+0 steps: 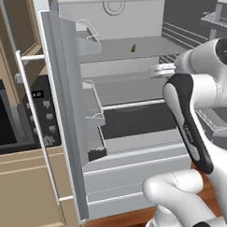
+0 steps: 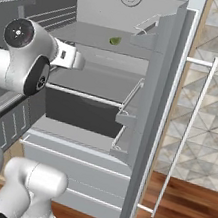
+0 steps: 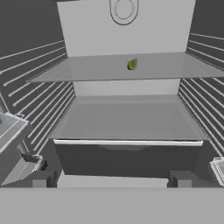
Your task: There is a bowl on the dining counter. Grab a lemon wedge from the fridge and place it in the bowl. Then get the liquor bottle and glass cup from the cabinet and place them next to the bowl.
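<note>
Left base view: the tall pale grey fridge (image 1: 128, 77) stands open, its left door (image 1: 64, 117) swung out toward the camera with a long white bar handle (image 1: 34, 133) and small door bins on its inner face. A small green lemon wedge (image 1: 133, 48) lies on the upper grey shelf (image 1: 122, 52), about midway from front to back and right of its middle. The white arm with dark joints (image 1: 195, 121) rises at the right and reaches toward the fridge interior. Tan wood cabinetry with a dark oven panel (image 1: 22, 114) sits left of the door.

Right base view: the same fridge shows its right door (image 2: 156, 114) open, edge-on, with a slim white bar handle (image 2: 187, 135). The lemon wedge (image 2: 114, 41) rests on the upper shelf (image 2: 98, 39), near its middle. The arm (image 2: 23, 60) extends from the left, level with the shelf below.

Hand view: the lemon wedge (image 3: 132, 64) sits on the upper shelf (image 3: 122, 70), just right of centre and well ahead of the two dark fingers (image 3: 43, 178), which stand spread wide at the bottom, holding nothing.
</note>
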Motion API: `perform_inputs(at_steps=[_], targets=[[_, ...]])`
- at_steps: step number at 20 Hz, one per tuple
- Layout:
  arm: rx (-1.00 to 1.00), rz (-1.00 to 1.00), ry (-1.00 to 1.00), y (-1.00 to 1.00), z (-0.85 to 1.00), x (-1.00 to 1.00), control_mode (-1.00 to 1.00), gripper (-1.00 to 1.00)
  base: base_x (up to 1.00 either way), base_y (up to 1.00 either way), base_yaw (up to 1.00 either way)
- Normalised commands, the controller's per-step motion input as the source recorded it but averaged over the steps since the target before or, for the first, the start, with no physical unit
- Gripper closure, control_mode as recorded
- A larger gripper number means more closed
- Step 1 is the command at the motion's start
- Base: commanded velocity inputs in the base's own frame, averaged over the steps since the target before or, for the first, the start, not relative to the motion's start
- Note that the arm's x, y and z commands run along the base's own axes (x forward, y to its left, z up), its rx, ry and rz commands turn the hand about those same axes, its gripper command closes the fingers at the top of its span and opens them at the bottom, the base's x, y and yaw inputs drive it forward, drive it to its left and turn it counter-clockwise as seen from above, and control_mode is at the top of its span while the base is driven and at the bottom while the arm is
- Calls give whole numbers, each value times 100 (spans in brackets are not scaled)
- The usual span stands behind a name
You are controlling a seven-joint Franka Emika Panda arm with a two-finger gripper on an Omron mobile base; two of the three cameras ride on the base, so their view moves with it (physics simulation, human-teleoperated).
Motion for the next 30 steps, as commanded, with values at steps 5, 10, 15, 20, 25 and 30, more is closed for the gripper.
perform_inputs(at_steps=[5,10,15,20,25,30], targets=[[0,-1,1,-1,0,6,-100,-100,0,0,0],[0,0,0,0,0,0,100,-100,24,-6,-8],[0,0,0,0,0,0,100,-100,59,-1,-5],[0,0,0,0,0,0,100,-100,51,0,-1],[0,0,0,0,0,0,100,-100,44,0,-1],[-1,-1,0,0,18,23,-100,-100,0,0,0]])
